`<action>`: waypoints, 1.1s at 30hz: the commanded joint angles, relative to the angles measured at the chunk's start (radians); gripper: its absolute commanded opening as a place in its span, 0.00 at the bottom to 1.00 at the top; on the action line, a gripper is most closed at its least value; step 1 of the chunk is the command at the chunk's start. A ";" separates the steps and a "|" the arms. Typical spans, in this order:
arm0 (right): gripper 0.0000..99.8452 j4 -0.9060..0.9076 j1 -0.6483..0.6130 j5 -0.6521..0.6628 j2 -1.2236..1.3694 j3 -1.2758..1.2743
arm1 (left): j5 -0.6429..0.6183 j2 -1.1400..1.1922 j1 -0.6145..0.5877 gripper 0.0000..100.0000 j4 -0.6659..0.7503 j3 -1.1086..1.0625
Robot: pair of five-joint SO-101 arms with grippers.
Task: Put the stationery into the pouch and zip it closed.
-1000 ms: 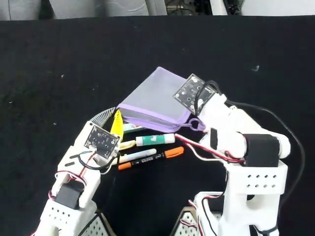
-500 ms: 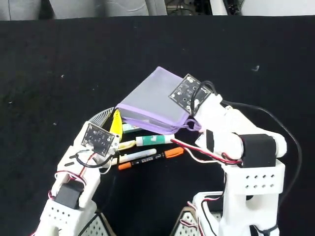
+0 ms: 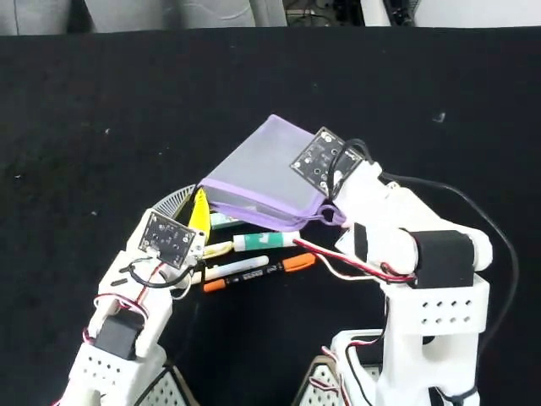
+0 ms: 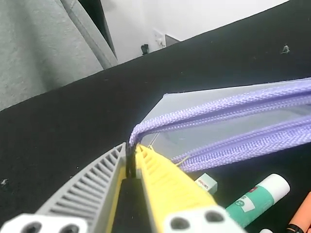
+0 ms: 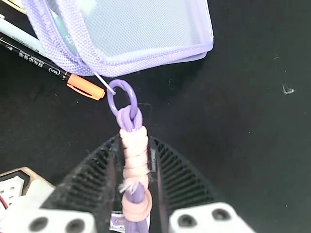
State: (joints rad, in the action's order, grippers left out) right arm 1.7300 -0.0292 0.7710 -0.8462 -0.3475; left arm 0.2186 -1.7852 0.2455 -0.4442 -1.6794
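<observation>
Purple mesh zip pouch on the black desk, its two zipper tapes apart; left hand is clamped on the pouch's zip-end corner, yellow and grey fingers together on the tape. Right hand sits at the pouch's opposite zip end, pinched tight on the purple cord pull with pink beads, whose ring links to the slider. Outside the pouch, just beside its zip edge: green-and-white glue stick, white pen, black marker with orange cap.
</observation>
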 commanded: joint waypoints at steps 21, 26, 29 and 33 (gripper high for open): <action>0.01 0.008 -0.008 -0.012 -0.030 0.058 | -0.009 -0.008 0.058 0.04 0.011 -0.019; 0.01 0.008 -0.008 -0.012 -0.030 0.059 | -0.015 -0.003 0.051 0.20 0.009 -0.021; 0.01 0.008 -0.009 -0.012 -0.030 0.061 | -0.015 0.000 0.051 0.22 0.008 -0.021; 0.01 0.008 -0.008 -0.012 -0.030 0.061 | -0.017 0.002 0.054 0.22 0.009 -0.021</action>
State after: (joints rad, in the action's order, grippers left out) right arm 1.7300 -0.0261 0.7710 -0.8462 -0.3475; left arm 0.2156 -1.7837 0.2823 -0.4442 -1.6794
